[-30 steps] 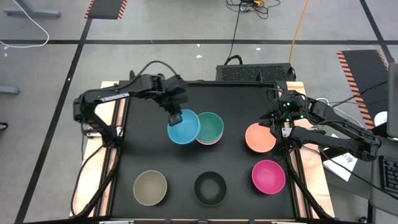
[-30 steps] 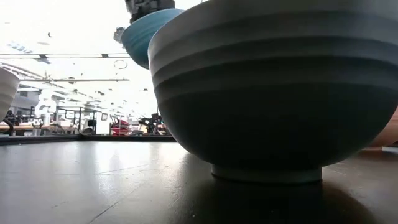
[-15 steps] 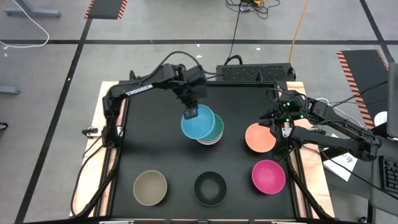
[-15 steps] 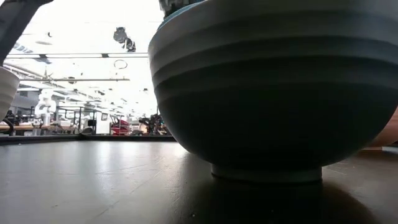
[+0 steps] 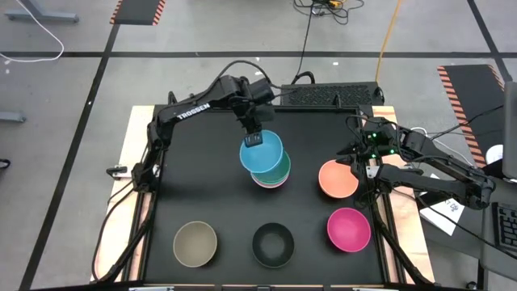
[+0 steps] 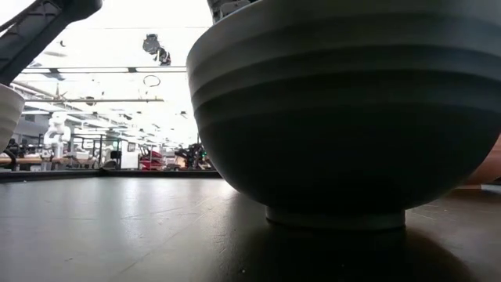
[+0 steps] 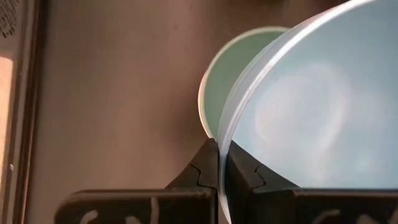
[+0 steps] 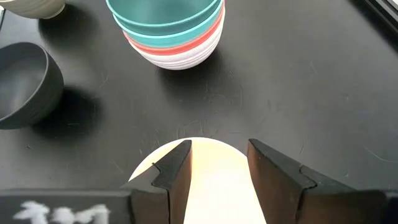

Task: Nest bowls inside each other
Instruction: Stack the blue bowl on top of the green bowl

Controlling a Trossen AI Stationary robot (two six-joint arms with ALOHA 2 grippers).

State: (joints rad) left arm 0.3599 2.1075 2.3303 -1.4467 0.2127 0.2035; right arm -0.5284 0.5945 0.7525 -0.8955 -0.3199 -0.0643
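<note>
Black worktop (image 5: pixel 202 162) carries what you have left to do. On the near edge sit three loose bowls, well apart: tan bowl (image 5: pixel 195 244) at the left, black bowl (image 5: pixel 272 244) in the middle, magenta bowl (image 5: pixel 348 229) at the right. Farther back on the right, the orange bowl (image 5: pixel 338 179) sits single too, and your right gripper (image 8: pixel 217 163) hangs over it with its fingers parted, one on each side of the rim; I cannot tell whether they touch it.

At mid-worktop stands the stack (image 8: pixel 166 31): white at the bottom, a red-pink one in it, turquoise and green above. Your left gripper (image 5: pixel 254 140) is clamped on the far rim of the blue bowl (image 5: pixel 263 153) and holds it right over that stack, seemingly not yet seated.

By my reckoning you are about halfway: four nested, a fifth about to go in, four singles waiting. Lower the blue one squarely and release before you fetch the orange.
</note>
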